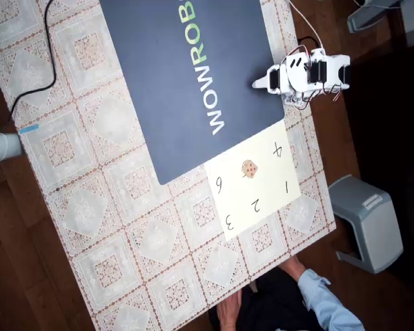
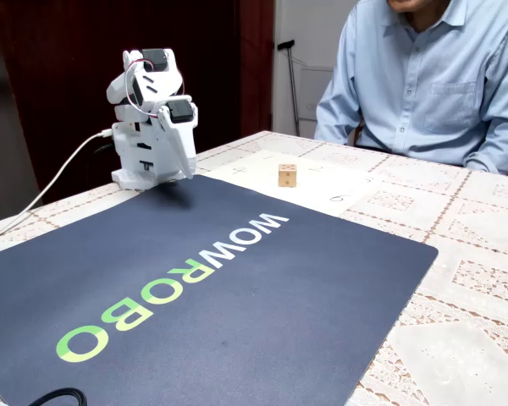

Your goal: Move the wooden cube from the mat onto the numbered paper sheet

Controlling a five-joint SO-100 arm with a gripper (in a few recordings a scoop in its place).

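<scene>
Overhead view: even, soft, fairly bright light on the tablecloth [image 1: 110, 227]; the floor [image 1: 372, 124] at right falls into deep shadow. The picture is slightly soft, and the digits on the paper sheet [image 1: 262, 183] are legible. Fixed view: the mat [image 2: 237, 313] shows a faint sheen toward its far end. The arm [image 2: 152, 118] casts a small soft shadow on the mat. The background behind the arm is dark. The near edge is slightly blurred.
</scene>
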